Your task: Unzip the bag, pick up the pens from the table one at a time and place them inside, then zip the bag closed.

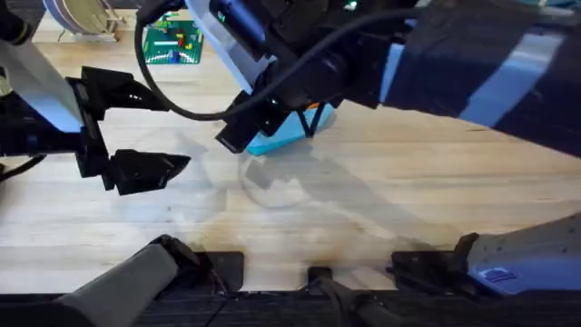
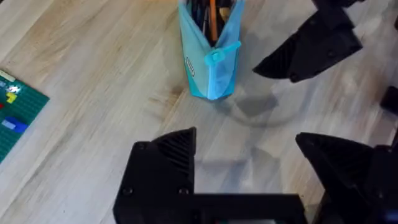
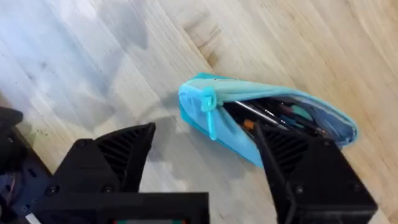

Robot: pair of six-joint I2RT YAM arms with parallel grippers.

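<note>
The light blue bag (image 1: 289, 136) lies on the table (image 1: 381, 182) at centre back, under my right arm. Its zipper stands open, and the pull tab (image 3: 210, 113) hangs at one end. Inside lie the pens: an orange one (image 2: 212, 18) and dark ones (image 3: 273, 113). My right gripper (image 3: 205, 168) hovers open just over the bag, one finger over it and the other off to its side. Left of the bag, a short way off, my left gripper (image 1: 177, 133) is open and holds nothing. The left wrist view shows the bag (image 2: 210, 59) end-on beyond the left gripper (image 2: 249, 177).
A green brick baseplate (image 1: 172, 43) lies at the back left, also seen as the baseplate (image 2: 15, 115) in the left wrist view. A white round object (image 1: 77, 14) stands at the far back left. Bare wood stretches across the front and right.
</note>
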